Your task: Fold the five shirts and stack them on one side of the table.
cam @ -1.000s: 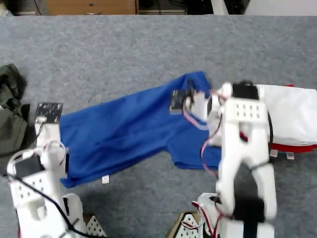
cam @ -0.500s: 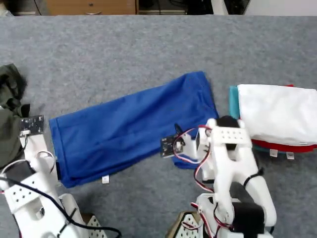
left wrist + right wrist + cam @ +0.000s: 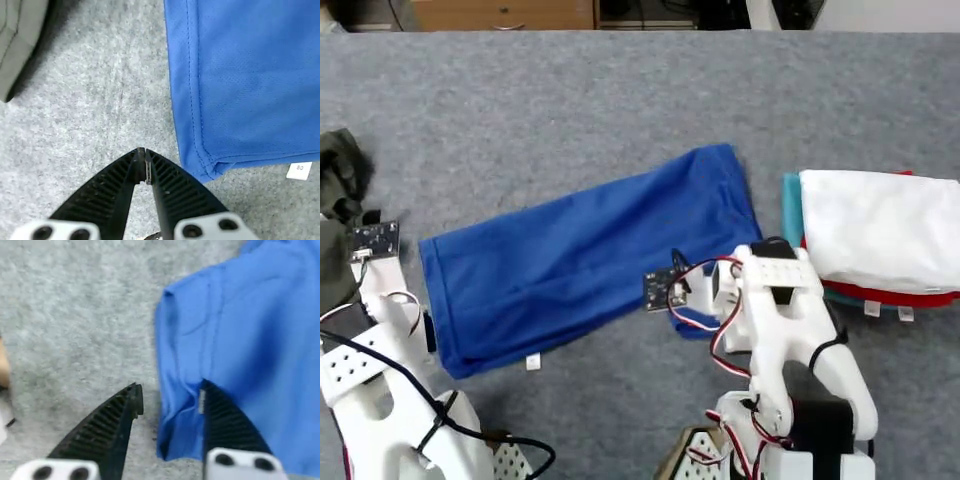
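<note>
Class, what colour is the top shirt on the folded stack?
White; the top shirt shows best in the high view.

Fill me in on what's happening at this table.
Two robot arms are part-way through folding shirts. A blue shirt lies folded into a long strip across the grey table. The right gripper is open at the strip's near right corner. The left gripper is shut over bare table just off its left end. At the right sits a stack with a white shirt on top. A dark green shirt lies crumpled at the left edge.
</note>
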Controlling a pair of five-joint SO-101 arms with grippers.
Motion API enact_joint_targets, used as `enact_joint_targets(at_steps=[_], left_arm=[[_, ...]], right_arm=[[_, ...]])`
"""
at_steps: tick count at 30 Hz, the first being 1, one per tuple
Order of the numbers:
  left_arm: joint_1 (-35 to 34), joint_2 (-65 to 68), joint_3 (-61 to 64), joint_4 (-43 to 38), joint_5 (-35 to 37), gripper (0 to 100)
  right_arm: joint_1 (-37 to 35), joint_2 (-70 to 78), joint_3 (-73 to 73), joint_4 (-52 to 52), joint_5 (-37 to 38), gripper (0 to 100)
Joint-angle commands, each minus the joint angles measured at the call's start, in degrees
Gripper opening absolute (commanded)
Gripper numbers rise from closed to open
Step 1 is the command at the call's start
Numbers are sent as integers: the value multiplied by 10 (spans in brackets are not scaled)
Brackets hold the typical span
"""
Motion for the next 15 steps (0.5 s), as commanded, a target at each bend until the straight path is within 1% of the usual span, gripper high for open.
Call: enact_joint_targets(at_steps=[1,5,9,15], left_arm=[[-6,2,-33,6,3,18],[-4,4,-33,6,3,18],[-3,7,-33,5,3,18],[-11,3,-33,6,-37,18]], right_arm=[[-7,29,2,-18,6,125],[-7,29,2,-19,6,100],[-6,29,-12,-30,6,1],[-5,29,-47,-19,6,5]])
